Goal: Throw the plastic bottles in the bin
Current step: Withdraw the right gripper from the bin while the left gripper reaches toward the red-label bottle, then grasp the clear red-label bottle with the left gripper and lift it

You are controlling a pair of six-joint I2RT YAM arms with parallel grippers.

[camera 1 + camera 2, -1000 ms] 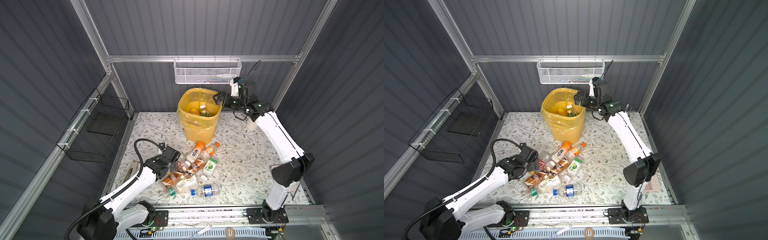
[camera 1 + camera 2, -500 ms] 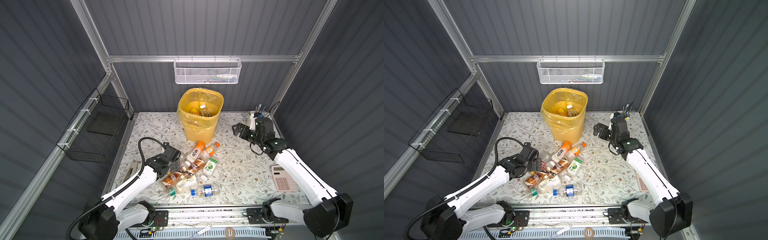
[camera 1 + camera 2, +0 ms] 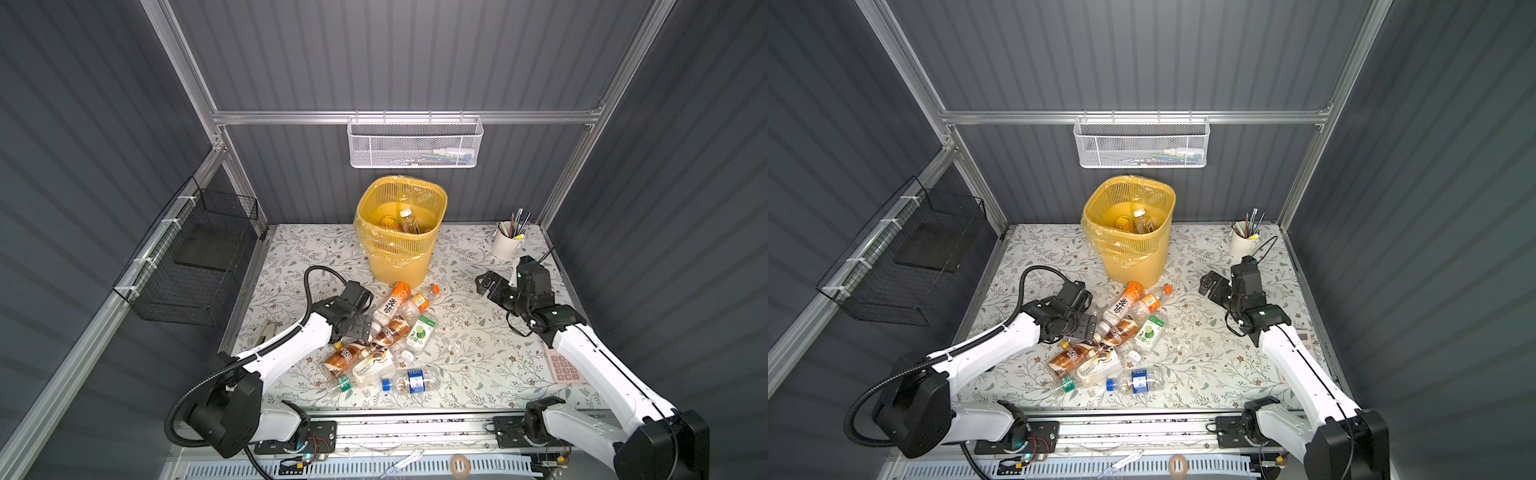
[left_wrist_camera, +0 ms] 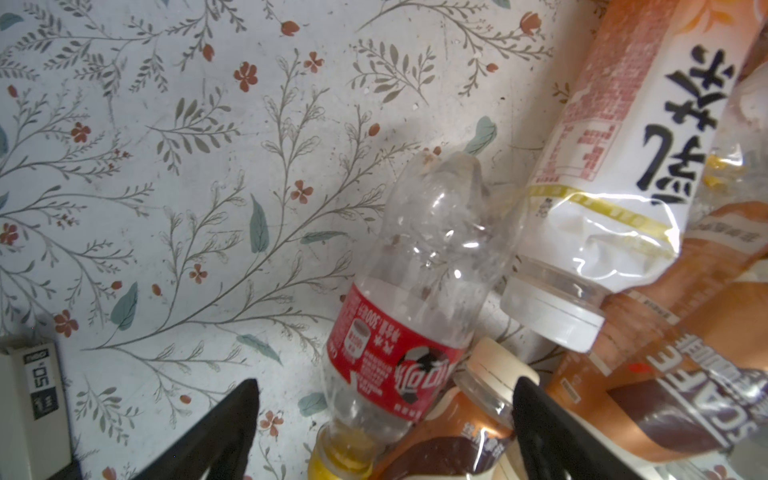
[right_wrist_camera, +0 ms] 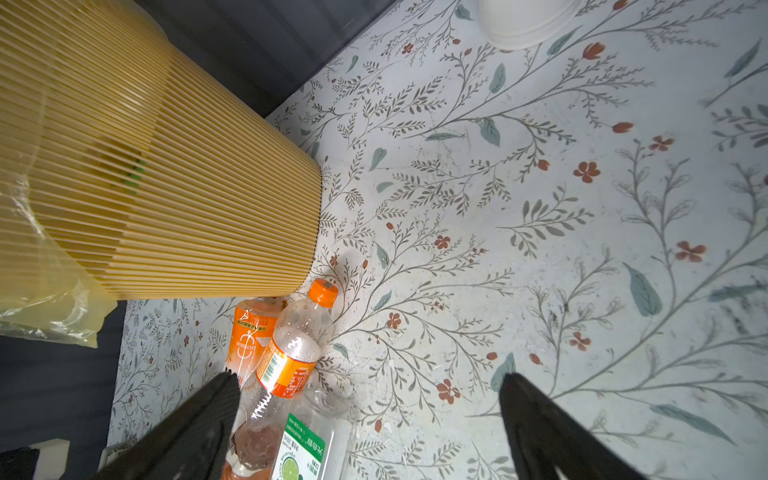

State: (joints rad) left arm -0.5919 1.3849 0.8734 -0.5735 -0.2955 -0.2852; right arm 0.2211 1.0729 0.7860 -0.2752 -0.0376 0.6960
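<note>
The yellow bin [image 3: 399, 259] [image 3: 1133, 262] stands at the back of the mat with a few plastic bottles [image 3: 405, 220] inside. More plastic bottles [image 3: 386, 332] [image 3: 1121, 332] lie heaped in front of it. My left gripper [image 3: 368, 313] [image 4: 384, 399] is open and low at the heap's left edge. Its jaws straddle a clear red-labelled bottle [image 4: 395, 332] and the neck of a brown coffee bottle [image 4: 478, 399]. My right gripper [image 3: 486, 286] [image 5: 370, 390] hangs open and empty over the mat, right of an orange-capped bottle [image 5: 299, 345].
A white cup of pens [image 3: 507, 245] stands at the back right and a pink calculator [image 3: 561, 365] lies beside the right arm. A white mesh basket [image 3: 415, 145] hangs above the bin and a black wire basket [image 3: 199, 257] hangs on the left wall. A small white box [image 4: 33, 395] lies left of the heap.
My right arm has swung back from over the bin and come down to the mat right of the heap, still open and empty. My left gripper has shifted slightly at the heap's edge.
</note>
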